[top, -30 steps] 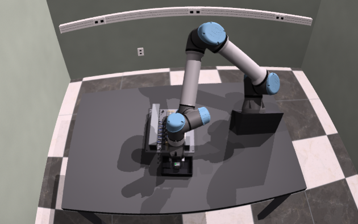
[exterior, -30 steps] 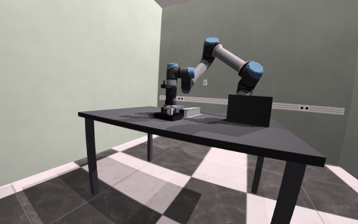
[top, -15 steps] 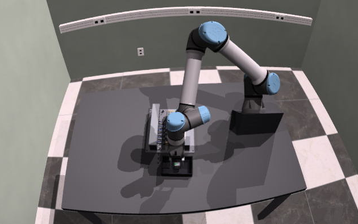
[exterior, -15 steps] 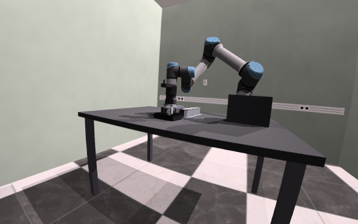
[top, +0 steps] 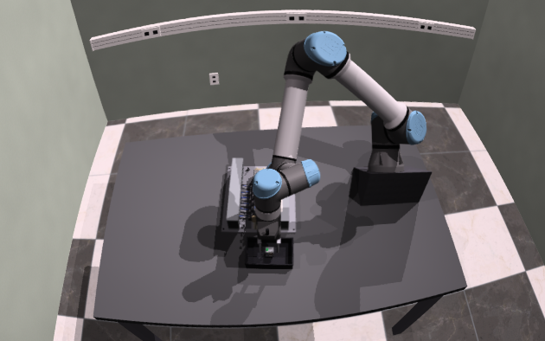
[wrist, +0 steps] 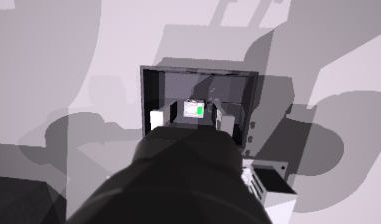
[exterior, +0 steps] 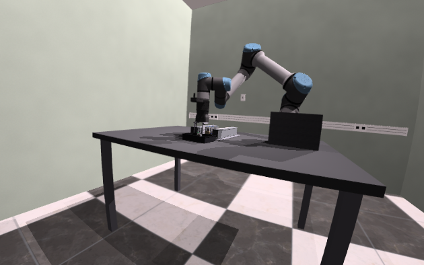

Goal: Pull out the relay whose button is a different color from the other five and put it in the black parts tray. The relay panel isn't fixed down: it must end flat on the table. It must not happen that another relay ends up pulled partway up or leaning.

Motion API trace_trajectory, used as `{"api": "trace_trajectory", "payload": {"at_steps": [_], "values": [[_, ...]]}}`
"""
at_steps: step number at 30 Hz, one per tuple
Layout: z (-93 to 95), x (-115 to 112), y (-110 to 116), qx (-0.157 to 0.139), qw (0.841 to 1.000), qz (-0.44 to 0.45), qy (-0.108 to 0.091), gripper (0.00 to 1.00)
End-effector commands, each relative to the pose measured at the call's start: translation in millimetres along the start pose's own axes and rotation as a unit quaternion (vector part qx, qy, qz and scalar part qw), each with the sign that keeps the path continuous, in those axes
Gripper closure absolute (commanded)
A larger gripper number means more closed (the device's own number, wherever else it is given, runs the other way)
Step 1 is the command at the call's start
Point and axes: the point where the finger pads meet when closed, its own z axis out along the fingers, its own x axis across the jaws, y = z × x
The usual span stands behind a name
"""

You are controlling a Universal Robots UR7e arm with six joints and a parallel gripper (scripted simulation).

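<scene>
A white relay with a green button [wrist: 194, 109] [top: 268, 249] lies on the floor of the black parts tray [wrist: 149, 95] [top: 289, 258] [exterior: 192, 137]. My gripper [wrist: 194, 109] [top: 268, 242] is open; its two pale fingertips stand on either side of the relay and a little above it. The relay panel [top: 233, 190] [exterior: 227, 132] lies flat on the table just behind the tray, with a row of blue-buttoned relays [top: 244, 201] left of its middle. The arm's wrist hides part of the panel in the top view.
The black robot base block [top: 389, 186] [exterior: 295, 129] stands at the table's back right. The dark table [top: 156, 268] [exterior: 279, 161] stretches around the panel and tray. A corner of the panel [wrist: 271, 182] shows at the lower right of the wrist view.
</scene>
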Motion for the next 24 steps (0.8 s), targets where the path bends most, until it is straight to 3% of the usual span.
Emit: {"api": "trace_trajectory", "payload": {"at_steps": [1,24], "values": [[-3.2,0.4,-0.1,0.0,1.0,0.0,0.001,0.02],[-10.3,0.4,-0.1,0.0,1.0,0.0,0.001,0.02]]}}
